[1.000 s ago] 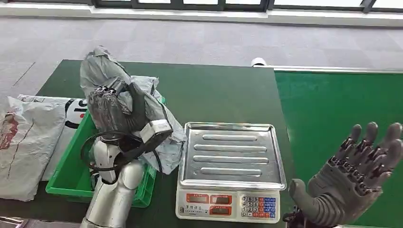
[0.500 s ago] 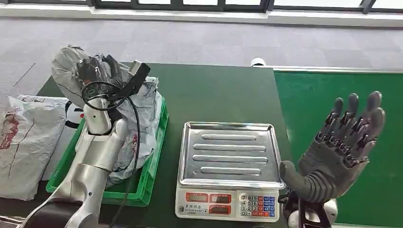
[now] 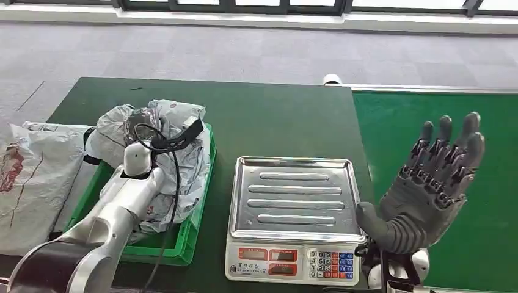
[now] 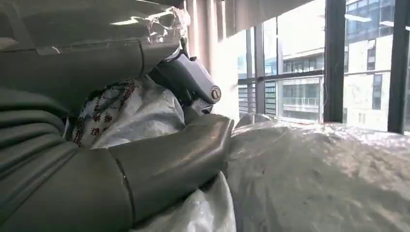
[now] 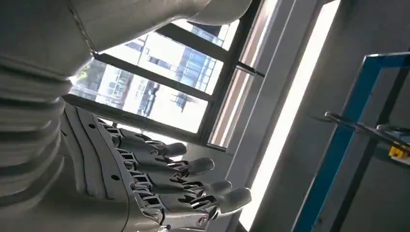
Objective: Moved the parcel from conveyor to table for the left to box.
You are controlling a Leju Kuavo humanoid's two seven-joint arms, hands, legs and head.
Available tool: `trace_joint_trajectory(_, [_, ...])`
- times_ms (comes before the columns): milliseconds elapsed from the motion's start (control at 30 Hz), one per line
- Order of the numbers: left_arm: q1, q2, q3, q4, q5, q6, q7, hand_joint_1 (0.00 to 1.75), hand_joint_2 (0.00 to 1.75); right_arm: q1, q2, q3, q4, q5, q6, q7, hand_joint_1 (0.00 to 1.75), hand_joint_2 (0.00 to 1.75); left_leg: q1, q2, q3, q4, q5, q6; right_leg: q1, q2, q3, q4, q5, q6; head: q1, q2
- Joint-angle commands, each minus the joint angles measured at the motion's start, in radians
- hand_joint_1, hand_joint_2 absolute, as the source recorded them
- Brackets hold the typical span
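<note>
— Dark green table under grey carpet and a window wall; brighter green conveyor alongside on the right. Parcel?

— Grey plastic mailer bag, crumpled and shiny, red print on one face. Lying in the green crate at the table's left side, bulging above the rim.

— Left hand?

— Down on top of the parcel, wrist and black cable above it. Seen from the wrist: thumb pressed against the wrinkled plastic, dark fingers on the far side of a fold. Looks clamped on the bag.

— Right hand?

— Raised beside the conveyor, fingers pointing up, straight and slightly apart, holding nothing. Same in the wrist view.

— Anything else?

— Steel-topped weighing scale between crate and right hand. More grey mailers left of the crate.
</note>
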Motion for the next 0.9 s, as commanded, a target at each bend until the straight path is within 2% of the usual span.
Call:
trace_joint_trajectory(33, [-0.03,0.019,-0.049,0.122,-0.014,-0.044,0.006,1.75,1.75,-0.038,-0.018,-0.009,0.063,0.001,-0.002,0.008,0.0,1.75,0.001,0.002,0.001,-0.003,0.002,-0.001,0.001,0.001,0.001,-0.004,0.002,0.0,0.0,0.0])
trace_joint_trajectory(67, [-0.031,0.019,-0.036,0.12,-0.008,-0.028,0.004,1.5,1.75,-0.038,-0.018,-0.009,0.064,0.003,-0.004,0.009,0.0,1.75,0.001,0.001,0.0,-0.001,0.001,-0.001,0.001,0.0,0.0,-0.001,0.001,0.0,0.0,0.0])
trace_joint_trajectory(100, [-0.035,0.023,-0.015,0.11,0.003,0.025,0.002,0.0,1.75,-0.035,-0.016,-0.009,0.064,0.006,-0.009,0.009,0.0,1.75,0.001,0.002,0.001,-0.003,0.001,-0.001,0.001,0.001,0.0,-0.003,0.002,0.0,0.0,0.0])
trace_joint_trajectory(133, [-0.039,0.026,-0.003,0.098,0.005,0.096,-0.004,0.0,1.75,-0.034,-0.015,-0.007,0.065,0.01,-0.016,0.01,0.0,1.75,0.001,0.002,0.0,-0.002,0.001,-0.001,0.001,0.001,0.0,-0.002,0.001,0.0,0.0,0.0])
trace_joint_trajectory(167, [-0.036,0.026,0.016,0.069,0.025,0.176,-0.032,0.0,0.0,-0.031,-0.014,-0.006,0.065,0.012,-0.025,0.01,0.0,1.75,0.001,0.002,0.001,-0.003,0.001,-0.001,0.001,0.001,0.0,-0.003,0.002,0.0,0.0,0.0])
trace_joint_trajectory(200, [-0.043,0.028,0.022,0.067,0.026,0.167,-0.04,0.0,0.0,-0.03,-0.015,-0.002,0.065,0.014,-0.029,0.01,0.0,1.75,0.001,0.002,0.0,-0.001,0.0,-0.001,0.001,0.001,0.0,-0.001,0.001,0.0,0.0,0.0])
trace_joint_trajectory(267, [-0.02,0.019,0.069,0.005,0.075,0.291,-0.107,0.0,0.0,-0.025,-0.016,0.002,0.063,0.019,-0.046,0.013,0.0,1.75,0.001,0.001,-0.001,0.0,0.0,-0.001,0.001,0.0,-0.001,0.0,0.001,0.0,0.0,0.0])
trace_joint_trajectory(333, [0.087,-0.029,0.201,-0.269,0.268,0.291,-0.342,0.0,0.0,-0.009,-0.023,0.009,0.051,0.021,-0.074,0.013,0.0,1.75,0.001,0.001,0.0,-0.001,0.0,0.0,0.001,0.0,0.0,-0.001,0.001,0.0,0.0,0.0])
trace_joint_trajectory(500, [0.087,-0.029,0.201,-0.269,0.268,0.291,-0.342,0.0,0.0,-0.009,-0.023,0.009,0.051,0.021,-0.074,0.013,0.0,1.75,0.001,0.0,0.0,-0.002,0.001,-0.001,0.001,-0.001,0.0,-0.003,0.001,0.0,0.0,0.0])
trace_joint_trajectory(533, [0.153,-0.077,0.264,-0.332,0.645,0.269,-0.676,0.0,0.0,0.019,-0.03,0.011,0.036,0.014,-0.087,0.006,0.0,1.75,0.001,0.0,0.0,-0.001,0.0,0.0,0.0,0.0,0.0,-0.001,0.0,0.0,0.0,0.0])
trace_joint_trajectory(567, [0.232,-0.102,0.269,-0.429,0.836,0.198,-0.773,0.0,0.0,0.042,-0.034,0.012,0.027,0.009,-0.089,0.0,0.0,1.75,0.001,-0.001,0.0,-0.002,0.001,0.0,0.001,-0.002,0.001,-0.003,0.001,0.0,0.0,0.0])
trace_joint_trajectory(667, [0.606,-0.171,0.187,-0.882,1.193,0.038,-0.899,0.0,0.0,0.09,-0.031,0.003,0.011,0.055,-0.038,0.026,0.0,1.75,0.0,0.004,0.007,-0.009,0.001,0.0,0.0,0.002,0.005,-0.009,0.002,0.0,0.0,0.0])
trace_joint_trajectory(700, [0.67,-0.188,0.174,-0.953,1.265,0.017,-0.943,0.0,0.0,0.092,-0.023,0.001,0.008,0.064,-0.027,0.027,0.0,1.75,-0.002,0.003,0.007,-0.007,0.0,0.0,-0.002,0.002,0.005,-0.006,0.0,0.001,0.0,0.0])
trace_joint_trajectory(800, [0.728,-0.211,0.122,-1.021,1.319,0.013,-0.977,0.0,0.0,0.091,0.0,0.014,-0.007,0.09,-0.01,0.045,0.0,1.75,-0.001,0.007,0.006,-0.005,-0.003,0.0,-0.001,0.005,0.003,-0.005,-0.001,0.0,0.0,0.0])
trace_joint_trajectory(900, [0.714,-0.168,0.023,-1.025,1.351,0.078,-0.977,0.0,0.0,0.094,0.007,0.038,-0.006,0.102,-0.024,0.049,0.0,1.75,0.001,0.006,0.001,0.0,-0.006,-0.001,0.001,0.005,-0.001,-0.002,-0.003,0.0,0.001,0.0])
